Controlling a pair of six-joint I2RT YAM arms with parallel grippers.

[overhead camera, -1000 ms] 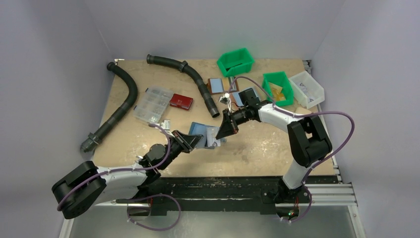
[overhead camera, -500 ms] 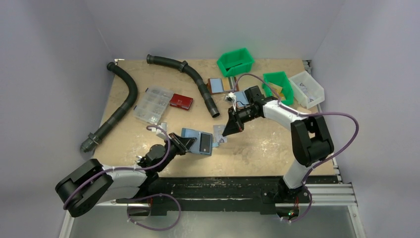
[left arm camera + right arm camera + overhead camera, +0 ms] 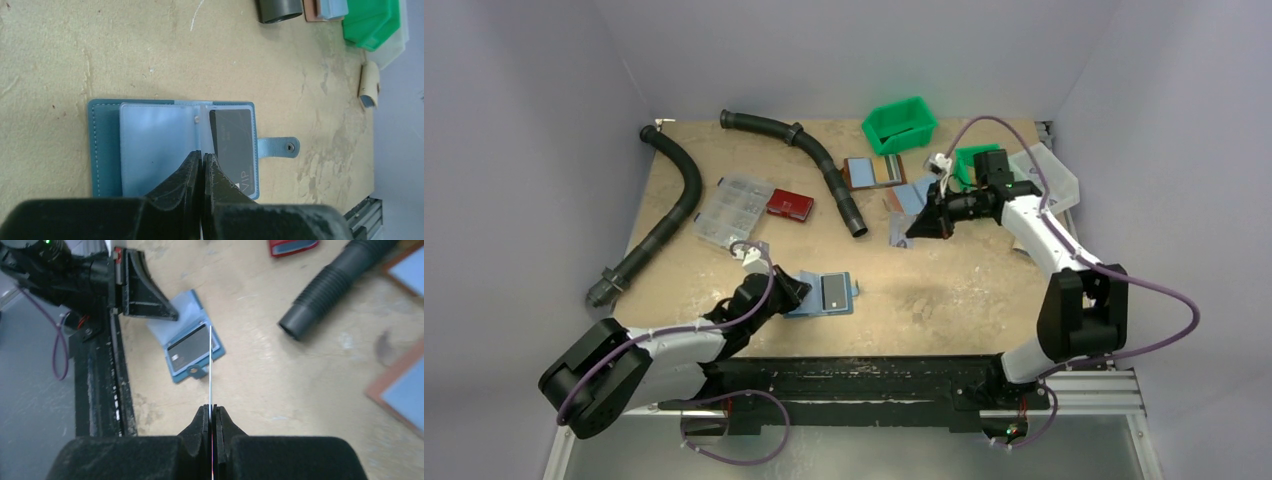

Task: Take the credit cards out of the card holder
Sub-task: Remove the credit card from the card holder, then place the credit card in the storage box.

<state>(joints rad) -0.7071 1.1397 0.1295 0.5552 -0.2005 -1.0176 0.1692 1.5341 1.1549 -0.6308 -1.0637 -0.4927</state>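
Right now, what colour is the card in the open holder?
Dark grey card, pale VIP lettering, in the card holder; clearest in left wrist view.

Shows the holder (image 3: 102,150) teal-blue outside with paler stitching, translucent pale blue on its pockets (image 3: 155,145), lighter blue on the tab (image 3: 277,146). Carries a charcoal card (image 3: 232,137) lettered in white. Shows a thin whitish edge and the pale, see-through face of the gripped card (image 3: 210,360). Elsewhere: mottled, scuffed tan on the table (image 3: 964,290); bright green bins (image 3: 900,124); whitish clear bin (image 3: 1049,178); black ribbed hoses (image 3: 834,178); red case (image 3: 790,204); clear organiser (image 3: 732,210); brown-rimmed, blue-lined wallets (image 3: 872,172).
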